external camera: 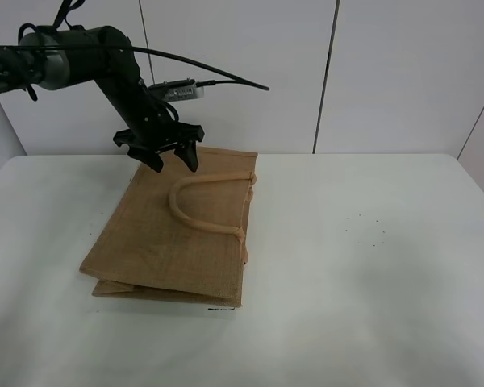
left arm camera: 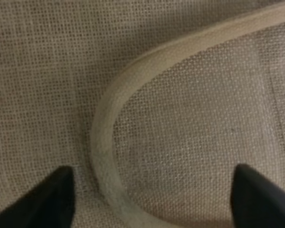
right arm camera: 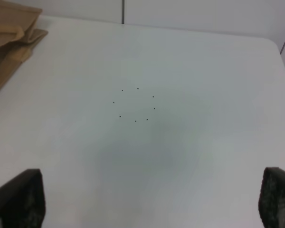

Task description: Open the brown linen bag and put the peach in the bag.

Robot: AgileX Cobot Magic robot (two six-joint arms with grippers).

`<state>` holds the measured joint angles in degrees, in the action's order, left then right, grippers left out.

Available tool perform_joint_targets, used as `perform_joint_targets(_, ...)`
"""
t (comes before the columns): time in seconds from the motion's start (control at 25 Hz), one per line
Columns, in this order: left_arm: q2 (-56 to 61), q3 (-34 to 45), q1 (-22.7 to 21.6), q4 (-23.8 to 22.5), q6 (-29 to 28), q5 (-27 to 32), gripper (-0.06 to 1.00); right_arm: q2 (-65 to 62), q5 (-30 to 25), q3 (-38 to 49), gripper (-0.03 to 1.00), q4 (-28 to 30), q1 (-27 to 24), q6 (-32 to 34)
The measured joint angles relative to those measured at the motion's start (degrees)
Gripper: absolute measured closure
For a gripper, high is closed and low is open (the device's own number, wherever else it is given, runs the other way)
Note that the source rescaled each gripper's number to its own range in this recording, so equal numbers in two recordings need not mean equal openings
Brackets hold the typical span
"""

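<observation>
The brown linen bag (external camera: 177, 242) lies flat and folded on the white table, its beige loop handle (external camera: 206, 201) resting on top. My left gripper (external camera: 171, 160) is open and hovers well above the bag's far end. In the left wrist view the handle (left arm camera: 133, 90) curves across the weave between the two dark fingertips (left arm camera: 47, 202). My right gripper (right arm camera: 149, 204) is open over bare table; it does not show in the exterior high view. A corner of the bag (right arm camera: 12, 33) shows in the right wrist view. The peach is out of view.
The white table (external camera: 371, 266) spreads to the right of the bag, marked with a ring of small black dots (external camera: 369, 232), also in the right wrist view (right arm camera: 135, 104). White wall panels stand behind the table.
</observation>
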<state>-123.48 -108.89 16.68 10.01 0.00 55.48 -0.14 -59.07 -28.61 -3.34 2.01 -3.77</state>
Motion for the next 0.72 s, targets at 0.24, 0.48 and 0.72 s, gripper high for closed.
perform_joint_targets(0.24, 1.61, -1.36, 0.00, -10.01, 0.00, 3.82, -0.05, 0.00, 0.00, 0.00, -0.03, 0.00, 0.00, 0.00)
perform_joint_targets(0.48, 1.67, -1.43, -3.11, -16.86, -3.43, 7.71, -0.05, 0.00, 0.00, 0.18, -0.03, 0.00, 0.00, 0.00)
perform_joint_targets(0.72, 1.67, -1.43, -10.39, -14.80, -2.97, 8.87, -0.05, 0.00, 0.00, 0.25, -0.03, 0.00, 0.00, 0.00)
